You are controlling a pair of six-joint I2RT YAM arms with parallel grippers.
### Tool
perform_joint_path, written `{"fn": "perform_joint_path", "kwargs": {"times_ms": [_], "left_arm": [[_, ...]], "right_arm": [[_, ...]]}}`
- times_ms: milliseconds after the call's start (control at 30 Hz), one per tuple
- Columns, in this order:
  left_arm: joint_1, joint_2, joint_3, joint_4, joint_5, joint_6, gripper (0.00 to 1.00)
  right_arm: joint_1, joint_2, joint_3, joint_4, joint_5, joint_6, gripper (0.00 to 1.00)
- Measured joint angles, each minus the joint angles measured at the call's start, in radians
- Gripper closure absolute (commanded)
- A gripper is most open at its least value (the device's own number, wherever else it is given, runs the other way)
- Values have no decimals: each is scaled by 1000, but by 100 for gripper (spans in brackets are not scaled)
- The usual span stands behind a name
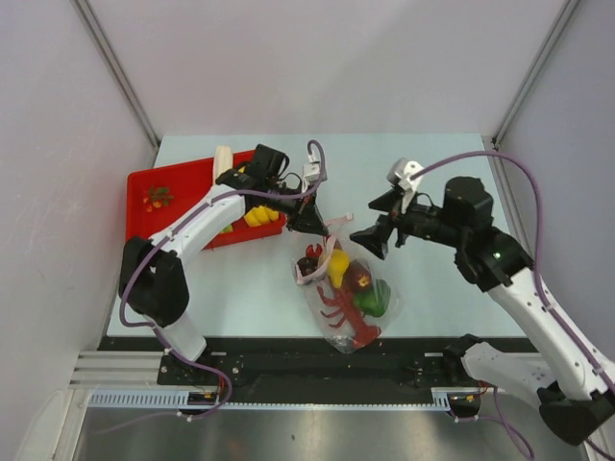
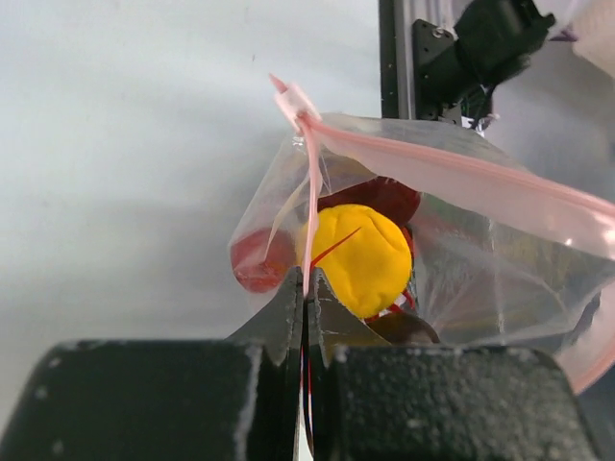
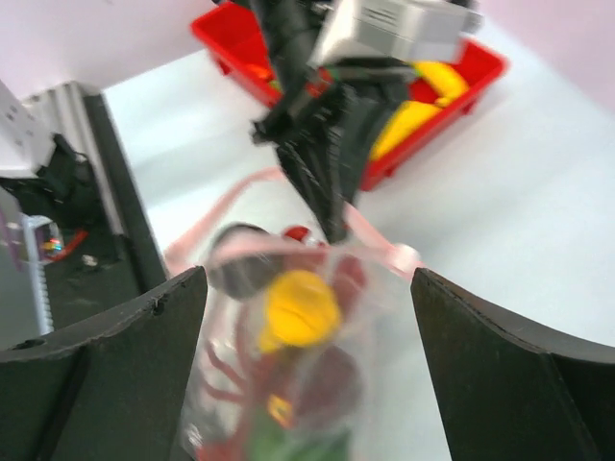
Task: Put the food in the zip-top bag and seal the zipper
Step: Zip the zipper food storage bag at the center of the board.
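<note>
Left gripper (image 2: 306,288): we clench the zipper (image 2: 461,168).
Right gripper (image 1: 373,238): we keep it released.
Zip-top bag (image 1: 315,296): near front edge, food (image 1: 356,307) inside.

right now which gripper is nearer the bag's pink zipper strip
Left. The left gripper is shut on the pinkish-red zipper strip at the zip-top bag mouth. The right gripper hangs open off to the strip's right, apart from it.

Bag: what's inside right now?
Inside the bag: lobster, pear, green pepper, dark round fruit beside the pear. Whatever lies beneath them is covered; the count can't be confirmed.
</note>
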Motion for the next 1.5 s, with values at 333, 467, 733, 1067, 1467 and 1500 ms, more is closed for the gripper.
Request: {"fn": "perform_joint_path", "kwargs": {"times_ms": [333,467,733,1067,1467,1500], "left_arm": [[-9,6,178,-100,122,193,100],[-30,14,261,-146,146,266,100],[-71,18,267,-182,146,322,100],[-111,19,286,-187,136,299,99],[-168,17,273,-71,-6,145,81],[-183,9,248,-32,-25,120,81]], "right_arm": [[-277,3,-20,-100,-201,-167,32],[-285,26,-76,-92,-287,-193,32],[-285,32,-98,-20,-389,-189,34],[-272,49,-98,45,-454,-170,65],[-238,55,-98,76,-454,-146,100],[-238,54,-98,75,-453,-146,100]]}}
